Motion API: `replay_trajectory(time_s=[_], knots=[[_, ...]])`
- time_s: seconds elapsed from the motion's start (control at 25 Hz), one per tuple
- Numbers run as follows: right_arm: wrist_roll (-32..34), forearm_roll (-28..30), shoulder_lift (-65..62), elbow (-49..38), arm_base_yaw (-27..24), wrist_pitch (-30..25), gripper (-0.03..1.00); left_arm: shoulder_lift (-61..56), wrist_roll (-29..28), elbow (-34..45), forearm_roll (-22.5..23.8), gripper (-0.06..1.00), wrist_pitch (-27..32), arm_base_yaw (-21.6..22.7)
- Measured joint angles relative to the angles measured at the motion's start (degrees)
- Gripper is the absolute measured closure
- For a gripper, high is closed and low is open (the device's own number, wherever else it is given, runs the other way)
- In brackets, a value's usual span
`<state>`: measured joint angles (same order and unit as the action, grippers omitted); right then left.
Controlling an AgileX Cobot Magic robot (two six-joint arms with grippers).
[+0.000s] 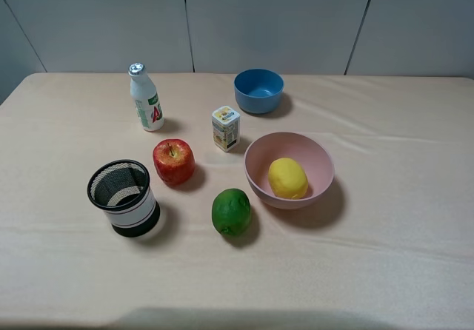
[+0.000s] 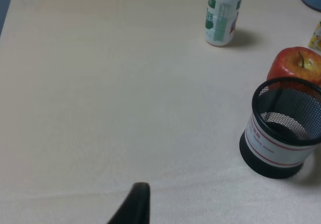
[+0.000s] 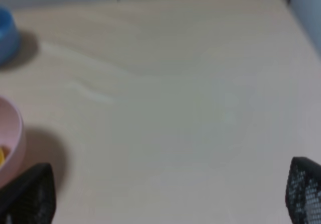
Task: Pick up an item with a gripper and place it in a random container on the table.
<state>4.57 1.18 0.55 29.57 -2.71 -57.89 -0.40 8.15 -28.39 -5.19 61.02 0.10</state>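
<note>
A red apple (image 1: 174, 161) sits near the middle; a green lime (image 1: 231, 211) lies in front of it, off to the right; a black mesh cup (image 1: 124, 197) stands to the apple's left; a white bottle (image 1: 146, 98) stands farther back; a small yellow carton (image 1: 226, 129) stands upright beside the apple; a blue bowl (image 1: 259, 91) sits at the back.

Right gripper (image 3: 165, 194) jaws spread wide, left gripper's (image 2: 131, 206) single fingertip visible
</note>
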Motion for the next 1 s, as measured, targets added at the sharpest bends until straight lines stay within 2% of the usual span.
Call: replay_trajectory(time_s=[1.0], knots=[[-1.5,0.1,-0.9,-1.0,0.0,-0.6,0.27,0.0,0.0,0.0,0.0,-0.04,0.0,0.0]])
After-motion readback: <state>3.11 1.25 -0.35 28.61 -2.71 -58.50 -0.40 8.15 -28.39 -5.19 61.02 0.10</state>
